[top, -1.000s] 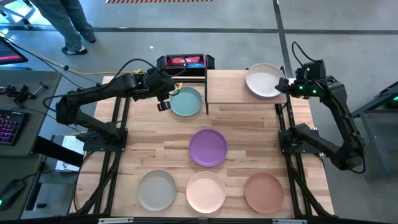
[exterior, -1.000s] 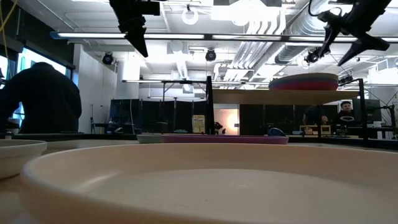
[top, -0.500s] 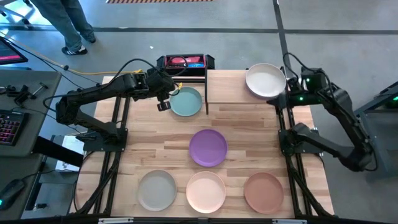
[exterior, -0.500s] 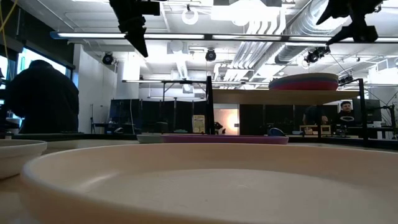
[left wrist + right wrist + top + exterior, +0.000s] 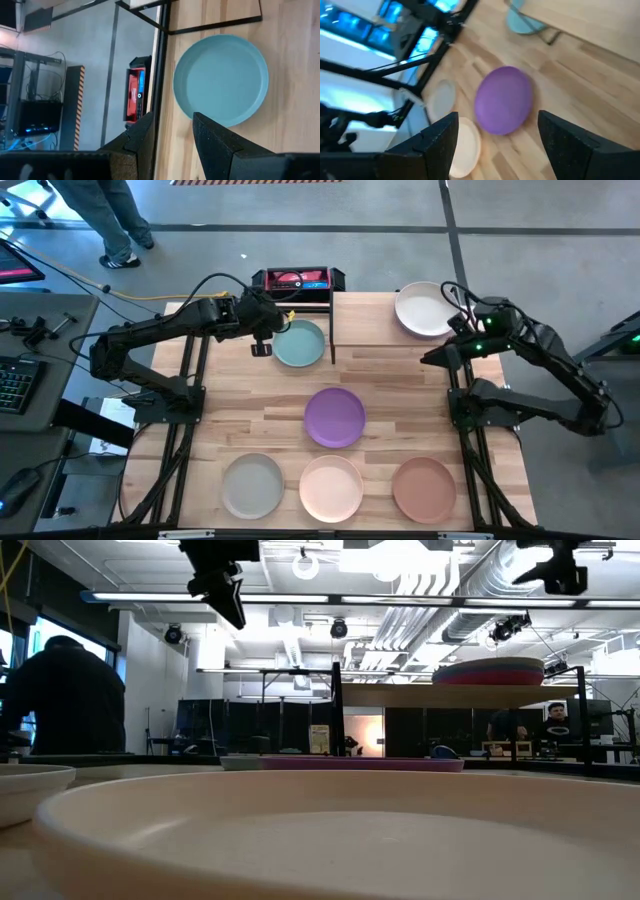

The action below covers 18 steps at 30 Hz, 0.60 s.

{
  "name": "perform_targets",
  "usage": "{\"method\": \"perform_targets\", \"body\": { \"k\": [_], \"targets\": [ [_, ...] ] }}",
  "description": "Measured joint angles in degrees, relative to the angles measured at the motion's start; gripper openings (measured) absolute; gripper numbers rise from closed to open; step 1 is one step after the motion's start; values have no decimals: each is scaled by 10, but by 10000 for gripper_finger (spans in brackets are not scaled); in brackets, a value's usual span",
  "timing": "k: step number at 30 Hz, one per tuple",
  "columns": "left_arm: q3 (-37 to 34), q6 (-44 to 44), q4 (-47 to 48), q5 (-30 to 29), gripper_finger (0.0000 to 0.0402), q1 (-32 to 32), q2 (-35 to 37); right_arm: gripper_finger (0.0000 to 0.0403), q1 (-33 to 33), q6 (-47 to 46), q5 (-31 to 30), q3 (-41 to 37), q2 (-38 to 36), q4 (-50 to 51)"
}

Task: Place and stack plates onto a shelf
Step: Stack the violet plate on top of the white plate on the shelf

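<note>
The left pincer (image 5: pixel 262 348) hangs above the counter (image 5: pixel 400 395) just beside the pale teal plate (image 5: pixel 299 344), on the plate's left side in the high view; in the left wrist view its two fingers (image 5: pixel 212 142) stand a narrow gap apart and hold nothing, with the teal plate lying flat just ahead of them. The right pincer (image 5: pixel 432 358) is in the air near the front right corner of the shelf (image 5: pixel 375 320), pointing toward the middle of the counter; its fingers (image 5: pixel 440 137) are spread wide and empty. On the right end of the shelf a cream plate (image 5: pixel 424 311) lies on top of a small stack. The purple plate (image 5: pixel 335 417) lies flat in the middle of the counter, well apart from both pincers. Along the near edge lie a grey-beige plate (image 5: pixel 253 485), a peach plate (image 5: pixel 331 488) and a terracotta brown plate (image 5: pixel 424 489) in a row.
</note>
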State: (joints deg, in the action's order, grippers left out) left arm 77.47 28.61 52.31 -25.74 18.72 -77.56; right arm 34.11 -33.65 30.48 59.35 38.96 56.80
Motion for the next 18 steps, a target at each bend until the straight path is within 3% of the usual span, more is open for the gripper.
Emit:
{"method": "perform_targets", "body": {
  "k": [5, 12, 18],
  "targets": [
    [0, -4, -1, 6, 124, 0, 0, 254, -79, -34, 0, 0, 12, -70],
    [0, -133, 1, 106, 124, -6, -3, 254, -196, -45, 0, 0, 70, -208],
    [0, -230, 6, 161, 124, -11, -3, 254, -247, -72, -11, 0, 133, -303]
  ]
}}
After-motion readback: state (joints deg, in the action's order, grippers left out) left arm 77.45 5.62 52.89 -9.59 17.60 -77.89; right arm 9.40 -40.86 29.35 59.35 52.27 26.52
